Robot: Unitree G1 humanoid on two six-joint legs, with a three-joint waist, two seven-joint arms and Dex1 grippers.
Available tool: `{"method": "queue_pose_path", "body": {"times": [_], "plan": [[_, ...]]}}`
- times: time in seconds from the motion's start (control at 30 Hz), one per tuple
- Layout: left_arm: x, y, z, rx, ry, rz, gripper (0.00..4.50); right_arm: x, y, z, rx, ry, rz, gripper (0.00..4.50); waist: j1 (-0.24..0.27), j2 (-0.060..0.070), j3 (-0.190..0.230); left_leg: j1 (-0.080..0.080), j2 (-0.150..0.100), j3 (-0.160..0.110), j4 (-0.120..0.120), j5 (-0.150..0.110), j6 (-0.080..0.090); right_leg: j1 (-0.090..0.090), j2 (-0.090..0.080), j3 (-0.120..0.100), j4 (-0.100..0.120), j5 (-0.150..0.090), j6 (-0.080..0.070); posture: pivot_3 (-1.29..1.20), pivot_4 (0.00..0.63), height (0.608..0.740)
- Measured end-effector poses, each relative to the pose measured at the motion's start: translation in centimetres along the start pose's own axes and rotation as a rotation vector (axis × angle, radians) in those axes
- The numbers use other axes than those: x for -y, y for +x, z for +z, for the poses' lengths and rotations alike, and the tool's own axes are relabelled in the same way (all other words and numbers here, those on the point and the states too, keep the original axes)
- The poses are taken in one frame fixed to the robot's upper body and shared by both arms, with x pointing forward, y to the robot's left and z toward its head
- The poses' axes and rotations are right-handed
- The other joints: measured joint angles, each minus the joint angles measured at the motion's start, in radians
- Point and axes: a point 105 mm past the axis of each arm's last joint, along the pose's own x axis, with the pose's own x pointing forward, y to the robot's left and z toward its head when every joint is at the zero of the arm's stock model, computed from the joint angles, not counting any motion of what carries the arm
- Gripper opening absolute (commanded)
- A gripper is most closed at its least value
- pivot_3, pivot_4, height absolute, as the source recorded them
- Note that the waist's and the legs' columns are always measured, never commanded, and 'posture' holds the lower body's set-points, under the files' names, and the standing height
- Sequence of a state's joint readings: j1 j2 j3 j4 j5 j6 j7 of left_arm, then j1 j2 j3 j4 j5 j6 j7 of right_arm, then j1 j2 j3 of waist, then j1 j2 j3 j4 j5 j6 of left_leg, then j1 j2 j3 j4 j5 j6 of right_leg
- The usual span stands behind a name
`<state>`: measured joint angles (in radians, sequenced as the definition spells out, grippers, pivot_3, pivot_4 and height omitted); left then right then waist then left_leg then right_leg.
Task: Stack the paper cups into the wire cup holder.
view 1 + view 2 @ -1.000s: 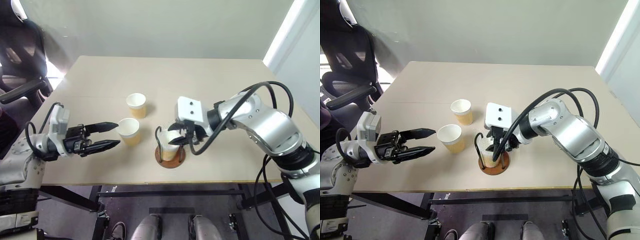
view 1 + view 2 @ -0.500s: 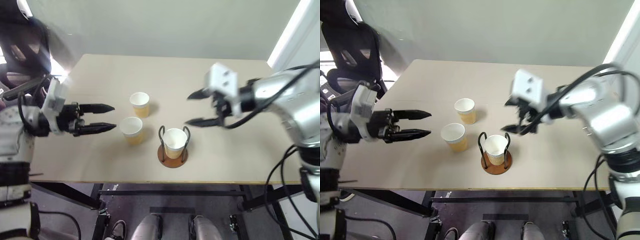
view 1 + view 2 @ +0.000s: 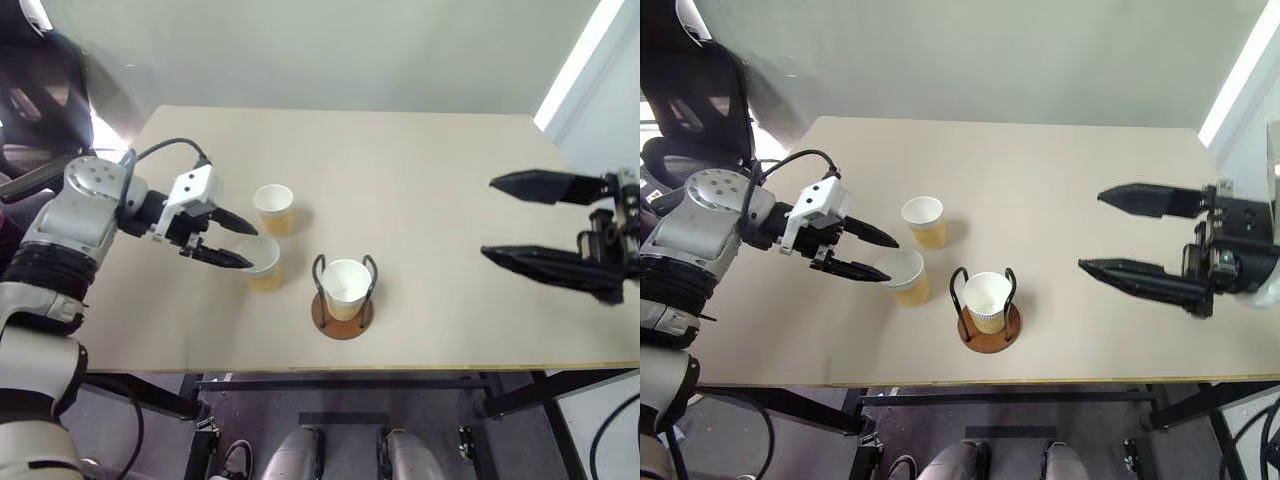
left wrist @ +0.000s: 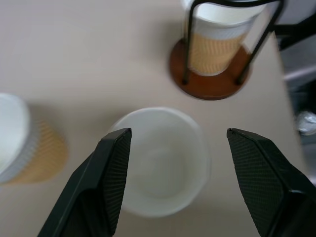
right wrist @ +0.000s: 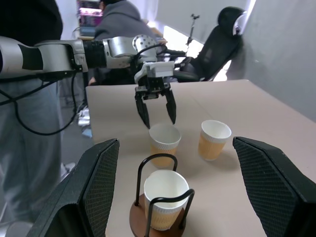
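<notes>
Near the table's [image 3: 420,170] front edge, the wire cup holder [image 3: 342,300] stands upright with one paper cup [image 3: 346,286] inside, mouth up. Two loose cups [image 3: 273,208] stand upright left of it; the nearer cup [image 3: 262,264] sits below the left gripper's [image 3: 238,243] spread fingers. Over the bare right side hangs the right gripper [image 3: 500,220], fingers wide apart, holding nothing. Broad bare tabletop lies behind the cups.

Count time: three paper cups total. One [image 3: 346,288] sits in the single wire cup holder [image 3: 342,312] near the front of the desk [image 3: 450,180]; two stand loose to its left, one nearer [image 3: 262,264], one farther [image 3: 274,209]. Two pincers too, left [image 3: 232,240] and right [image 3: 520,222].
</notes>
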<state>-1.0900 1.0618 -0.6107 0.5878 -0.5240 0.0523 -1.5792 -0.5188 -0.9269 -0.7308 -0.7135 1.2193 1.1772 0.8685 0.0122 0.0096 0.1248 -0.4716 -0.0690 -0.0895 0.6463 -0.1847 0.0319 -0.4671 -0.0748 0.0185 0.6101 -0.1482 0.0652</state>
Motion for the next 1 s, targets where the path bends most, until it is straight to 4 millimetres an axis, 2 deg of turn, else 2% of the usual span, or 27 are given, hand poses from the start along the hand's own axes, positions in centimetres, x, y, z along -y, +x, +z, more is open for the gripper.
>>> {"method": "queue_pose_path", "body": {"times": [0.13, 0.27, 0.4, 0.57, 0.77, 1.0], "plan": [[-0.5, -0.1, 0.1, -0.054, 0.017, -0.017, 3.31, -0.6, -0.1, 0.5, 0.048, -0.015, -0.021, 3.78, 0.004, 0.000, 0.000, 0.000, -0.001, -0.002, 0.001, -0.001, 0.003, 0.002, 0.000, 0.001, -0.001, 0.000, 0.000, 0.00, 0.150, 0.740], [-0.8, -0.3, -1.2, -0.113, 0.010, -0.015, 3.31, -1.1, -0.1, 0.6, 0.060, -0.020, -0.028, 3.78, 0.005, 0.000, 0.000, 0.001, -0.003, -0.003, 0.002, 0.001, 0.005, 0.005, 0.000, 0.002, -0.001, 0.001, 0.000, 0.00, 0.150, 0.740], [-0.7, 0.7, -2.0, -0.127, 0.007, -0.046, 3.31, -1.3, 0.0, 1.0, 0.084, -0.039, -0.040, 3.78, 0.010, 0.000, 0.000, 0.000, -0.004, -0.004, 0.003, 0.002, 0.006, 0.006, 0.000, 0.002, -0.001, 0.002, 0.002, 0.00, 0.150, 0.740], [-0.9, 1.8, -2.1, -0.107, 0.021, -0.060, 3.31, -1.5, 0.2, 0.9, 0.104, -0.044, -0.051, 3.78, 0.013, -0.001, 0.000, -0.001, -0.005, -0.004, 0.003, 0.002, 0.007, 0.006, -0.001, 0.002, -0.002, 0.002, 0.004, 0.00, 0.150, 0.740], [-1.0, 2.3, -2.6, -0.124, 0.027, -0.071, 3.31, -1.5, 0.2, 0.9, 0.098, -0.056, -0.064, 3.78, 0.013, -0.001, 0.000, -0.001, -0.005, -0.004, 0.003, 0.001, 0.008, 0.007, -0.001, 0.002, -0.002, 0.002, 0.007, 0.00, 0.150, 0.740], [-0.9, 4.0, -3.2, -0.158, 0.064, -0.119, 3.31, -1.6, 0.3, 0.9, 0.094, -0.060, -0.069, 3.78, 0.015, -0.001, 0.000, -0.001, -0.005, -0.004, 0.005, 0.002, 0.009, 0.008, -0.001, 0.002, -0.002, 0.000, 0.013, 0.00, 0.150, 0.740]]}}
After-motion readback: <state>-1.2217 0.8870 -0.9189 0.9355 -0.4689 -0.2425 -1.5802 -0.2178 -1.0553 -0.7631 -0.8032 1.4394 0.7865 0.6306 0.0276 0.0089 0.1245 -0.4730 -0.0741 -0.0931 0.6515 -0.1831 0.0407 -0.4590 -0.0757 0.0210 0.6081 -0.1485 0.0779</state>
